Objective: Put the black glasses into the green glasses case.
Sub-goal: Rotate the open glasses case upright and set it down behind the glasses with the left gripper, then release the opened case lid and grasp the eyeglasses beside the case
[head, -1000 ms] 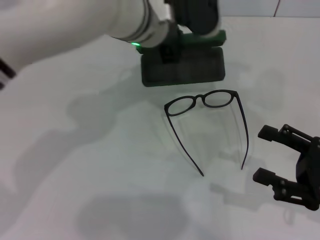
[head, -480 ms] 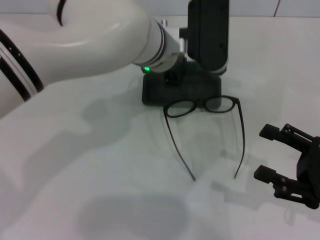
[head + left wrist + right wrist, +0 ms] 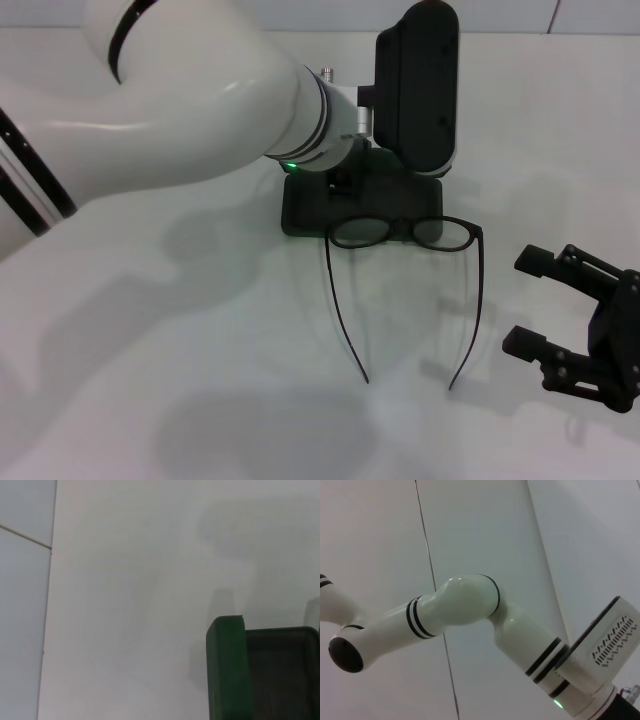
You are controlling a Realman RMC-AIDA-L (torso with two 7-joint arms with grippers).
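Head view: thin black glasses [image 3: 404, 232], oval clear lenses, slim curved temples spread, lying on the smooth white table [image 3: 200, 400] with the front touching the near edge of the green glasses case [image 3: 310, 205]. Case open, dark-lined, partly hidden under the left arm's black wrist; left gripper [image 3: 420, 90] above the case, fingers unseen, cannot tell. Right gripper [image 3: 545, 305] beside the glasses' temples, spread wide, holding nothing.

Left wrist view: case's glossy green rounded wall [image 3: 226, 670], dark lining, nothing visible inside.

Right wrist view: left arm [image 3: 465, 605] only.
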